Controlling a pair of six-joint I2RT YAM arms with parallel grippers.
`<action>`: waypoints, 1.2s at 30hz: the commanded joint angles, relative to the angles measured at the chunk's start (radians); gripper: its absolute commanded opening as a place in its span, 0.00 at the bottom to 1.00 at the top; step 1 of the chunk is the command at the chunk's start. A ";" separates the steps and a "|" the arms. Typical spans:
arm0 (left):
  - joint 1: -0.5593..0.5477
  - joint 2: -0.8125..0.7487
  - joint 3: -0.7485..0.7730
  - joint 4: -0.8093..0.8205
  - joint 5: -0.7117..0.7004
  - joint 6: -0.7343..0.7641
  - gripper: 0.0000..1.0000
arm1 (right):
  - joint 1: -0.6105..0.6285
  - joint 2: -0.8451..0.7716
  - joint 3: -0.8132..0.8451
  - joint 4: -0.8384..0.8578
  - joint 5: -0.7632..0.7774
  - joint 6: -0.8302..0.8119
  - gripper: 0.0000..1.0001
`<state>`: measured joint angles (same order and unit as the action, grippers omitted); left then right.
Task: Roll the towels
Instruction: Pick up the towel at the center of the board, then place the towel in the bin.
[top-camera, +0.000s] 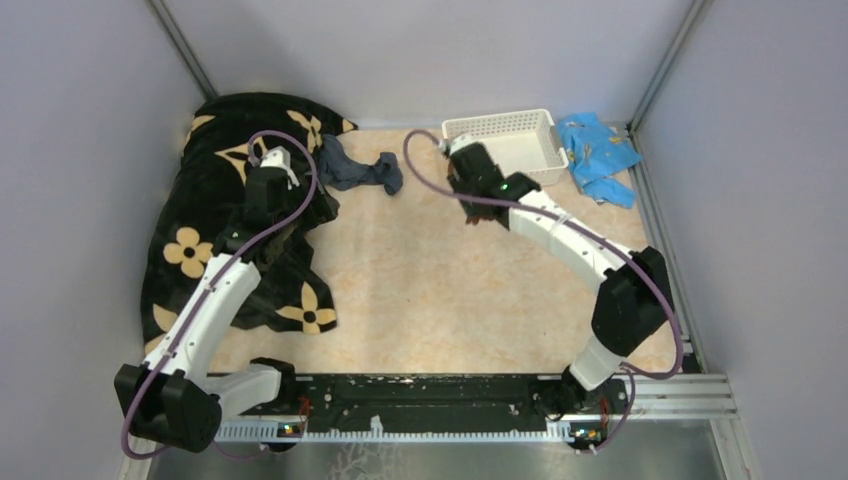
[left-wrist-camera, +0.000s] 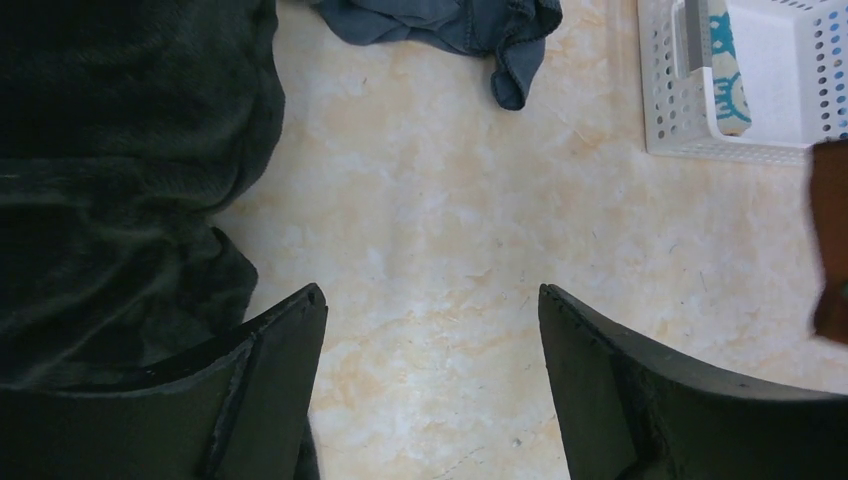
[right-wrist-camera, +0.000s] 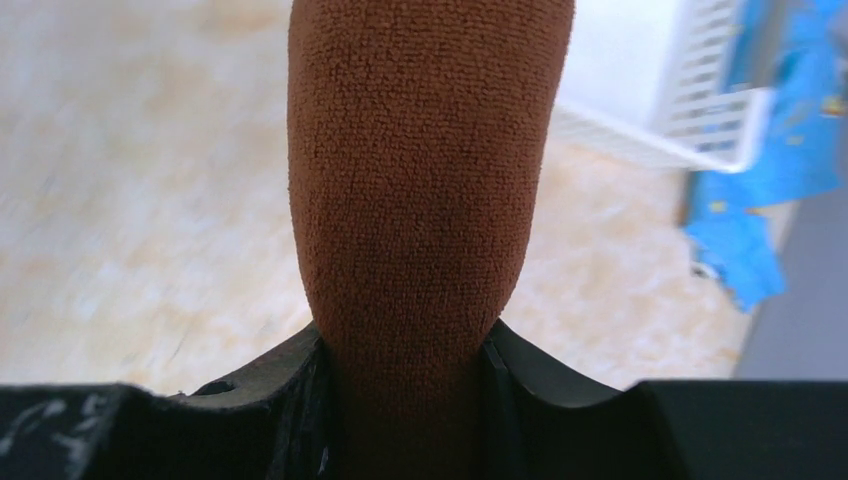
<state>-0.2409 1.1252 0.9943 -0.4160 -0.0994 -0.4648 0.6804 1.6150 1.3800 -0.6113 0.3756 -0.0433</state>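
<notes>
My right gripper (right-wrist-camera: 410, 345) is clamped on the rust-brown towel (right-wrist-camera: 425, 170), a plush bundle standing out past the jaws near the white basket (top-camera: 520, 125). It looks light and squashy, so it is best pinched across its middle. My left gripper (left-wrist-camera: 430, 300) hangs wide open over the table (left-wrist-camera: 430, 180) beside the black blanket (left-wrist-camera: 120, 150). The slate towel (left-wrist-camera: 440, 20) lies crumpled ahead, probably limp, so I'd take it by a corner.
</notes>
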 joint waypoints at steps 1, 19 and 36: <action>0.008 -0.025 -0.011 -0.014 -0.023 0.111 0.83 | -0.143 0.085 0.176 0.033 0.110 -0.081 0.24; 0.026 -0.015 -0.034 -0.004 -0.060 0.155 0.84 | -0.382 0.736 0.675 0.326 0.146 -0.305 0.24; 0.054 0.005 -0.038 -0.004 -0.021 0.145 0.84 | -0.408 0.852 0.820 -0.004 -0.284 -0.129 0.28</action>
<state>-0.1974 1.1271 0.9649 -0.4271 -0.1390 -0.3313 0.2844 2.4828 2.1571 -0.5247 0.2474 -0.2485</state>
